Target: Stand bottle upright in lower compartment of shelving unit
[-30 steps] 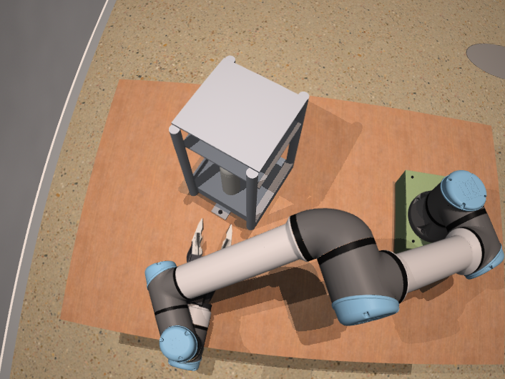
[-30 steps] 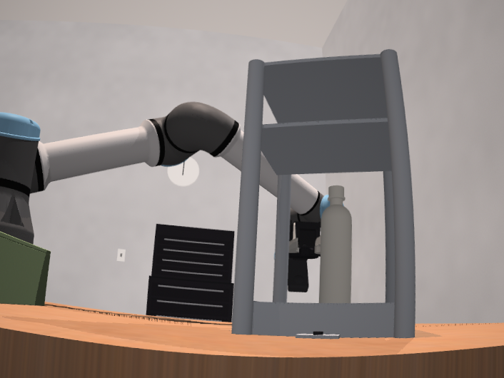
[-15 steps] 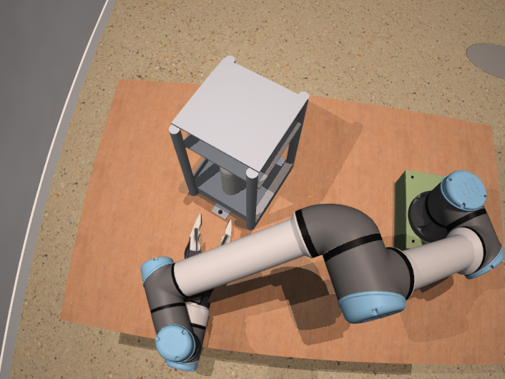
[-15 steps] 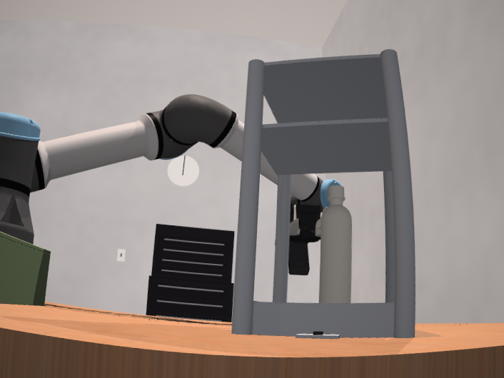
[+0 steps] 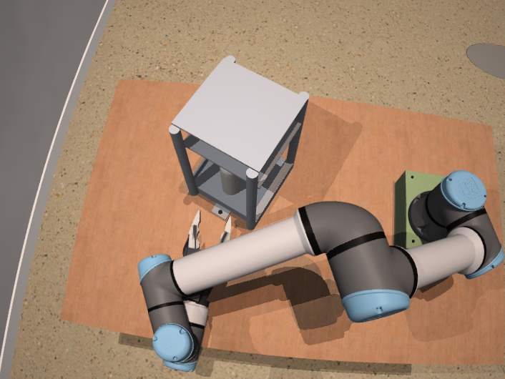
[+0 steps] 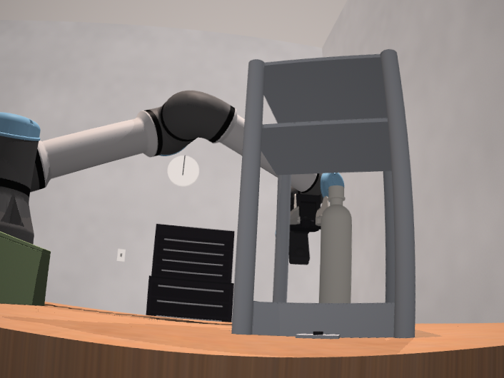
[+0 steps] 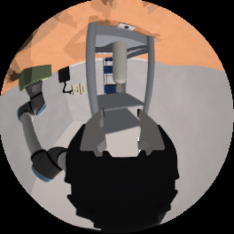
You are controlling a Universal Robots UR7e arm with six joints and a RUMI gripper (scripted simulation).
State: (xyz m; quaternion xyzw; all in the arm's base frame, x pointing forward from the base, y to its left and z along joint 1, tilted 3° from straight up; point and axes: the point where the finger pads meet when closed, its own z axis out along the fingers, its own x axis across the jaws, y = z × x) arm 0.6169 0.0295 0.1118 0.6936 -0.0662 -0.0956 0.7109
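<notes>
The grey bottle stands upright, cap up, on the floor of the lower compartment of the grey shelving unit. In the exterior view its base is hidden behind the low front lip. My gripper is outside the unit, in front of its open side and apart from the bottle. Its fingers point at the compartment. They stand apart with nothing between them.
The unit stands on an orange table top. A small grey tab lies at the unit's front foot. My arm's green base block is at the right. A black drawer cabinet stands in the background.
</notes>
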